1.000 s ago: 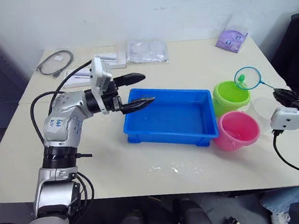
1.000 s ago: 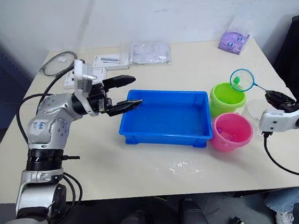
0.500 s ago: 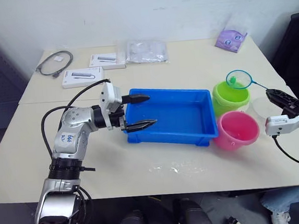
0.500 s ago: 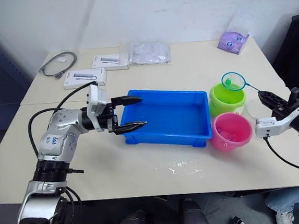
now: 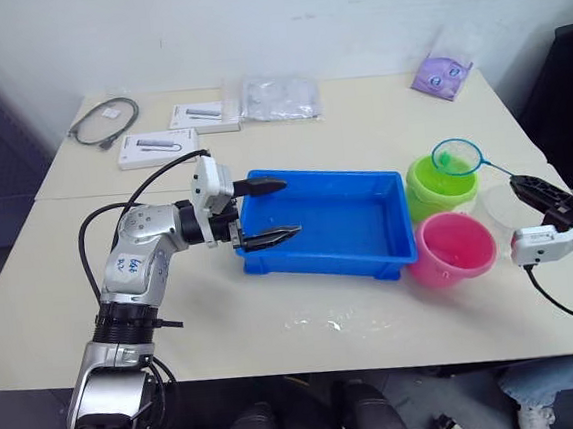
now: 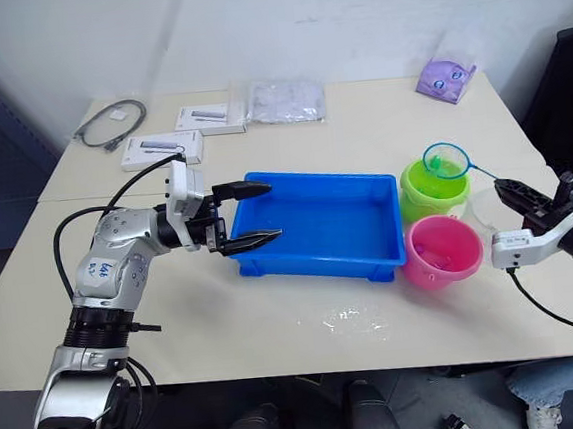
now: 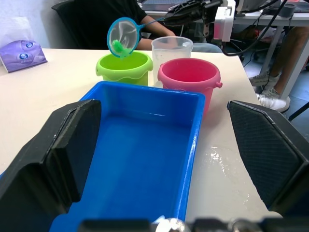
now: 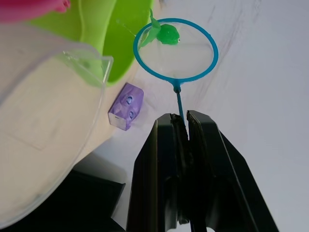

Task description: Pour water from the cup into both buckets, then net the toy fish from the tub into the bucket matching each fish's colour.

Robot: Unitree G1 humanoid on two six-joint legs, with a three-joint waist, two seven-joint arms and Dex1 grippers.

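Blue plastic marks the tub (image 5: 325,221), which sits in the middle of the table (image 5: 274,306) in the head views, with the green bucket (image 5: 441,187) and the pink bucket (image 5: 454,248) touching side by side just past its right end. The left gripper (image 5: 264,212) hangs at the tub's left end with its two fingers spread apart and nothing between them. At the right edge the right gripper (image 6: 514,195) is clamped on the thin handle of the net (image 5: 458,155), whose hoop is held over the green bucket; the arm behind it is cut off by the frame. The clear cup (image 6: 482,209) is faint here, just beside the buckets on the right. A splash of water (image 5: 326,323) lies on the table in front of the tub. From the left wrist, the tub's inside looks bare of fish, though its near corners are hidden behind the fingers; the net holds a green fish (image 7: 117,46) above the green bucket, with the cup behind the two buckets. From the right wrist, the fingers are closed tight on the net handle, the green fish sits at the hoop's rim, and the cup's wall covers much of the near side, so the inside of the buckets cannot be made out. A purple packet (image 8: 126,107) lies on the table beyond.
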